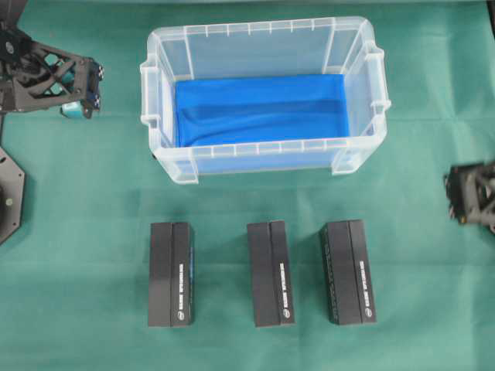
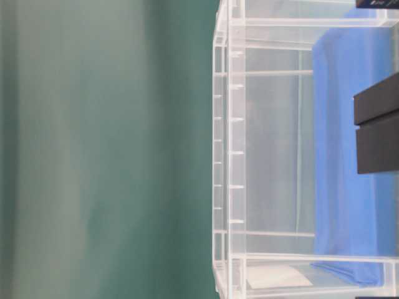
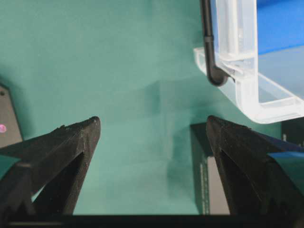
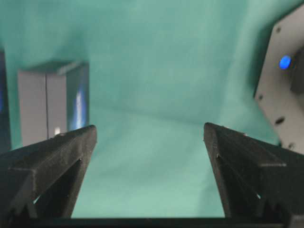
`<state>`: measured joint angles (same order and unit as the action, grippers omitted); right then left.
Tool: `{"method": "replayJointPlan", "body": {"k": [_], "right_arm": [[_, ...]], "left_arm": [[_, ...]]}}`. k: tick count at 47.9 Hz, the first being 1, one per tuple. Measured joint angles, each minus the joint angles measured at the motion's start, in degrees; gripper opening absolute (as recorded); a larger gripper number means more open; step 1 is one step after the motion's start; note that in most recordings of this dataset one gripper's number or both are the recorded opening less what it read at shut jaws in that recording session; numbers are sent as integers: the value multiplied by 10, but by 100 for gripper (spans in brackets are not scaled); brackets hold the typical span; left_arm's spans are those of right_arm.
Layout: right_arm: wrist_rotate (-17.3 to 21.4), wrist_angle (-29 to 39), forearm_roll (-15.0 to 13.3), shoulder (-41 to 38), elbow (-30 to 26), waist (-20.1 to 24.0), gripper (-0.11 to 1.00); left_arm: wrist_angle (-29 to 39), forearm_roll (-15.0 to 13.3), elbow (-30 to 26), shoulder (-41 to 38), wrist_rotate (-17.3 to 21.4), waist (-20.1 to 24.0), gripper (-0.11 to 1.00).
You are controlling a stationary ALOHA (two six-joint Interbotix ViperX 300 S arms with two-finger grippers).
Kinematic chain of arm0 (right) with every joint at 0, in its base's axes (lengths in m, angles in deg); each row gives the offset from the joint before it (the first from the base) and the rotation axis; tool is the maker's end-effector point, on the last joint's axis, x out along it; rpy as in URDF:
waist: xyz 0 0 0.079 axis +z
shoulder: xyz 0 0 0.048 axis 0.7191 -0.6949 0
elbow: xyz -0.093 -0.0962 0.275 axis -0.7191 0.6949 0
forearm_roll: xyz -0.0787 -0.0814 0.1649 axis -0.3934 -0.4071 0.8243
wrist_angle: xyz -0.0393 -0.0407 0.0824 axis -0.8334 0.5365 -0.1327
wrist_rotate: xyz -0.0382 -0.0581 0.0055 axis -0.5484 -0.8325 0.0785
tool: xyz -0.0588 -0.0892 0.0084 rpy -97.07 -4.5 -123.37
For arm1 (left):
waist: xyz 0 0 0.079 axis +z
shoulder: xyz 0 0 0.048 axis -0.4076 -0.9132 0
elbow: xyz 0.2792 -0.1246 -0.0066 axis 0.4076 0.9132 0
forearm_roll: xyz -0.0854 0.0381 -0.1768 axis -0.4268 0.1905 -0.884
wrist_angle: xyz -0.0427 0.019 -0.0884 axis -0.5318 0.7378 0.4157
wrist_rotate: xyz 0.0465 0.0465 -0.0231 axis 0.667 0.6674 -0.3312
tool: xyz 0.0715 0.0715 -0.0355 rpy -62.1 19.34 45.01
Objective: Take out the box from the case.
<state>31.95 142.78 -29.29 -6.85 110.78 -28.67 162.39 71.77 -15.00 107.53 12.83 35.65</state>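
Observation:
The clear plastic case [image 1: 255,28] stands at the back of the green table, and only its blue lining [image 1: 259,108] shows inside. Three black boxes lie on the cloth in front of it: left [image 1: 171,273], middle [image 1: 271,273], right [image 1: 347,271]. My left gripper [image 1: 91,89] hovers left of the case, open and holding nothing; its wrist view shows the fingers wide apart [image 3: 153,126], the case corner [image 3: 247,90] and a box [image 3: 209,190] beyond. My right gripper [image 1: 452,202] sits at the right edge, open [image 4: 149,130], with a box [image 4: 52,102] ahead.
The table-level view looks through the case wall [image 2: 230,156] at the blue lining [image 2: 336,187], with a dark box [image 2: 377,131] in front of the case. A black arm base [image 1: 8,193] sits at the left edge. A grey plate with a blue light [image 4: 285,80] shows beside the right gripper.

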Motion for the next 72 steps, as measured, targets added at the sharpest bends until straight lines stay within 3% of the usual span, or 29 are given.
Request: {"method": "replayJointPlan", "body": {"k": [19, 34, 49, 72], "right_arm": [[-202, -25, 0, 8, 4, -185, 92], [-300, -54, 2, 0, 3, -293, 92], [-355, -79, 18, -11, 4, -351, 92], [-358, -93, 21, -28, 4, -355, 92]], "left_arm": [[-1, 0, 0, 0, 0, -1, 93], [-1, 1, 0, 0, 0, 0, 93], [-1, 1, 0, 0, 0, 0, 93], [-2, 1, 0, 0, 0, -1, 93]]}}
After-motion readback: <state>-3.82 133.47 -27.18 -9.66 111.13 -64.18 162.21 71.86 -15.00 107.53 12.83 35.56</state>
